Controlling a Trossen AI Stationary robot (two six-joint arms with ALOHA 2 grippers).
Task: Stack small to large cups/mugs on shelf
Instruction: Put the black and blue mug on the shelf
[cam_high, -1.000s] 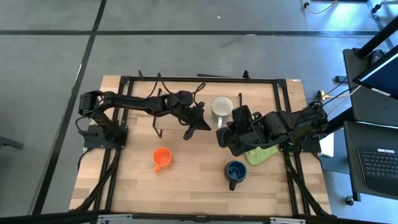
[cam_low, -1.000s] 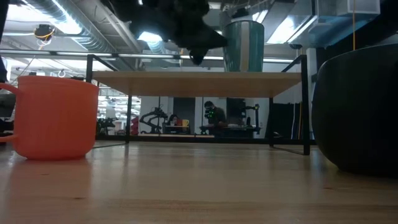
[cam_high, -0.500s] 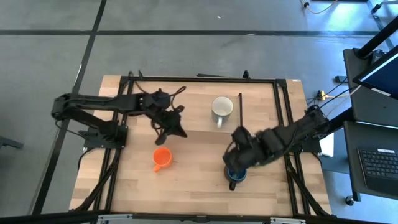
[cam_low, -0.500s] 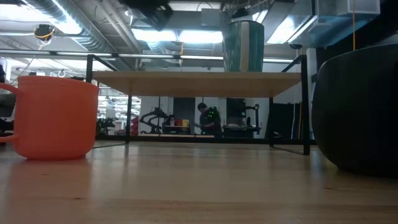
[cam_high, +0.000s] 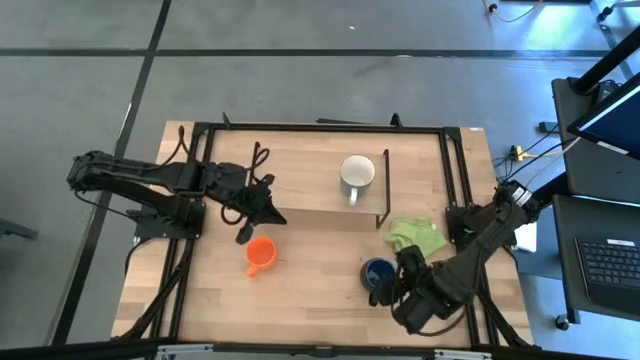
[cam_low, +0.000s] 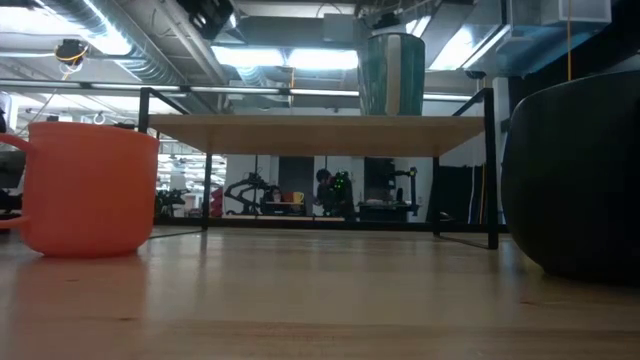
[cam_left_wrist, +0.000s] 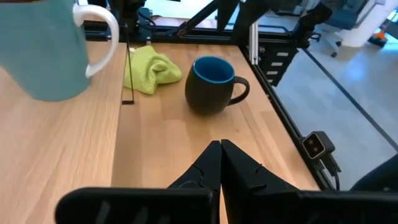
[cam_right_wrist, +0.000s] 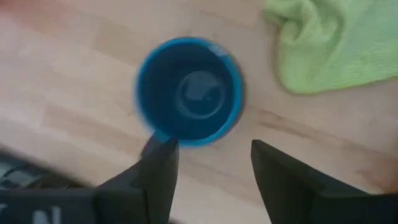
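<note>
The white mug stands upright on the shelf, toward its right end. The small orange mug and the dark blue mug stand on the tabletop, nearer than the shelf. My right gripper hovers open over the blue mug, pointing down, with its fingers at the mug's near rim; I see no contact. My left gripper is shut and empty at the shelf's left end, above the orange mug's far side. Its fingers point toward the blue mug.
A lime-green cloth lies crumpled on the table just right of the shelf and beyond the blue mug. The shelf's thin black legs leave a low gap under the board. Bare wood lies between the orange and blue mugs.
My left gripper has drawn back from over the middle of the shelf toward the table's left edge, staying shut. My right gripper has swung from beside the white mug toward the near edge and now hangs over the blue mug, uncovering the green cloth. No mug has moved.
</note>
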